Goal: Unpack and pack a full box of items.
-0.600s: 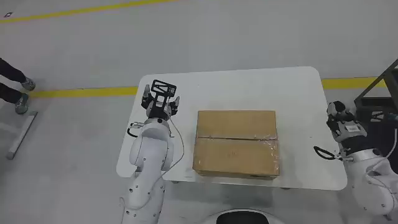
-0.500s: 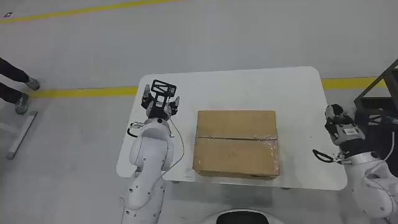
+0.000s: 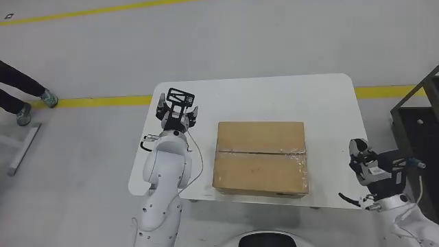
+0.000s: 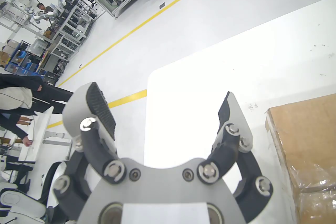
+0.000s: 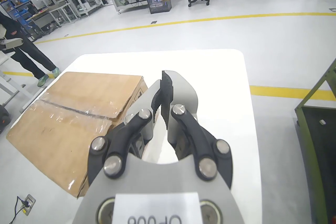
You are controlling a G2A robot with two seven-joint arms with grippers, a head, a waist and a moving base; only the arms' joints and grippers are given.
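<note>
The left claw (image 4: 163, 107) gaped wide above the table (image 3: 274, 96), the sealed box (image 3: 260, 158) just beside it. The right claw (image 5: 164, 93) was pinched closed and empty. Its wrist view showed wrinkled tape (image 5: 74, 111) along the box's seam.

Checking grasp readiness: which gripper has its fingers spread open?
The left gripper, beside the box: its fingers stand wide apart, while those of the right gripper are pressed together.

Left claw (image 4: 162, 107) spread wide above white table (image 4: 210, 83), taped cardboard box (image 4: 307, 138) beside it
</note>
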